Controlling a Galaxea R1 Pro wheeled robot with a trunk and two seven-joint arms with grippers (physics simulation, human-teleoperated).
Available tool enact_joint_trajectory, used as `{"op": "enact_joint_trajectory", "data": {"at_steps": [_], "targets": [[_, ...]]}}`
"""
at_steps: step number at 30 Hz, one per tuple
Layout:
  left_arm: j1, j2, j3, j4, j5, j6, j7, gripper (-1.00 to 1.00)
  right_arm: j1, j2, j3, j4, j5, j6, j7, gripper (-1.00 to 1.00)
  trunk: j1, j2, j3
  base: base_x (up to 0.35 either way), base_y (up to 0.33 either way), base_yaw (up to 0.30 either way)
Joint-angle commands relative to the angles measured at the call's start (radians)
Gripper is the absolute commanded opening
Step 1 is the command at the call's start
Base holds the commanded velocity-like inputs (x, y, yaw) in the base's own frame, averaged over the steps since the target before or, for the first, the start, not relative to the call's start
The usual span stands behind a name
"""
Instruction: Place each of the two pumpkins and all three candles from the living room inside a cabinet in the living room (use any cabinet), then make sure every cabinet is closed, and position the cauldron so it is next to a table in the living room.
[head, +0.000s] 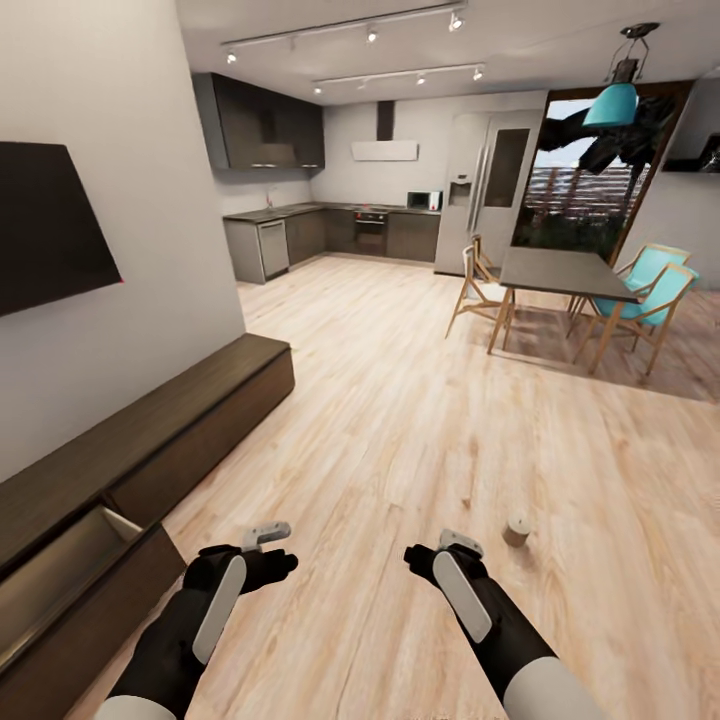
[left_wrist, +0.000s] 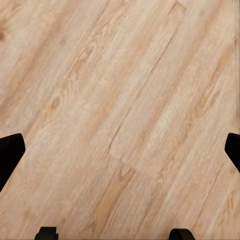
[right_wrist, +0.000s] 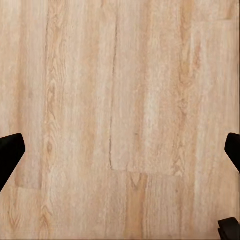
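Note:
One candle (head: 517, 530), a short grey-beige cylinder, stands on the wooden floor just ahead and to the right of my right gripper (head: 458, 545). Along the left wall runs the long dark brown cabinet (head: 190, 400). Its nearest drawer (head: 70, 560) is pulled open and shows a pale wood interior. My left gripper (head: 266, 537) hovers over the floor near that drawer. Both wrist views look straight down at bare floorboards. The left gripper (left_wrist: 120, 150) and the right gripper (right_wrist: 120, 150) both have their dark fingertips far apart, open and holding nothing. No pumpkin, cauldron or coffee table is in view.
A black TV (head: 45, 225) hangs on the left wall above the cabinet. A dark dining table (head: 565, 272) with wooden and teal chairs stands at the far right. Kitchen counters (head: 330, 232) and a fridge (head: 480, 190) line the back wall. Open wooden floor (head: 400, 420) lies between.

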Motion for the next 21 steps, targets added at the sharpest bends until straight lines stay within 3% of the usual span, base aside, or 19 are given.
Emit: {"op": "enact_joint_trajectory", "data": {"at_steps": [1, 21], "targets": [[0.0, 0.0, 0.0, 0.0, 0.0, 0.0, 0.0, 1.0, 0.0, 0.0, -0.001, 0.0, 0.0, 0.0, 0.0, 1.0, 0.0, 0.0, 0.0, 0.0, 0.0, -0.278], [0.0, 0.002, 0.004, -0.001, 0.001, 0.002, -0.004, 1.0, 0.001, -0.001, -0.006, -0.005, 0.001, 0.002, 0.002, 1.0, 0.0, 0.0, -0.016, 0.0, 0.0, -0.248]]}}
